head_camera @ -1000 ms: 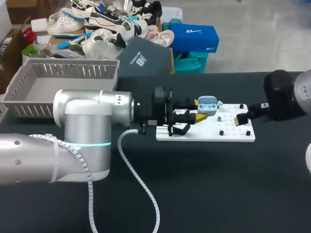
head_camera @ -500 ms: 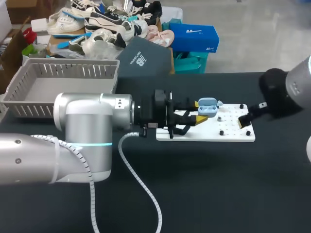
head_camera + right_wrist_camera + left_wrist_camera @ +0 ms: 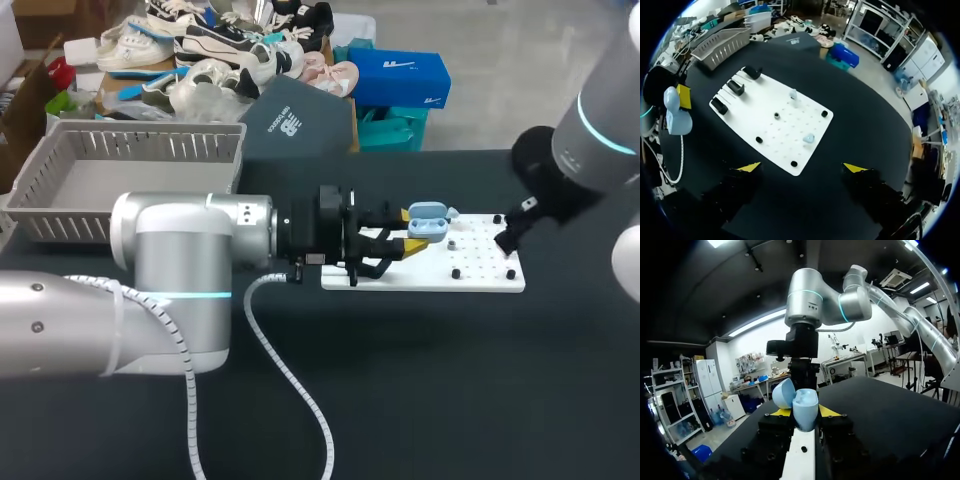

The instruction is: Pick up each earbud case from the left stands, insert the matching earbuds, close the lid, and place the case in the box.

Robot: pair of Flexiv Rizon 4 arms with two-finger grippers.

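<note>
Grey box (image 3: pixel 60 165) far left. Left gripper (image 3: pixel 405 232) pinches blue case (image 3: pixel 428 218), lid open, over white board's (image 3: pixel 480 275) middle. Earbud (image 3: pixel 809 137) too small to detail. Right gripper (image 3: pixel 802 167) at board's right end, fingers spread wide; tips indistinct in head view.

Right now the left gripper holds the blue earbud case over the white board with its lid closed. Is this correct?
Not quite. The left gripper holds the blue earbud case over the white board, but its lid is open, not closed; the left wrist view shows it.
</note>
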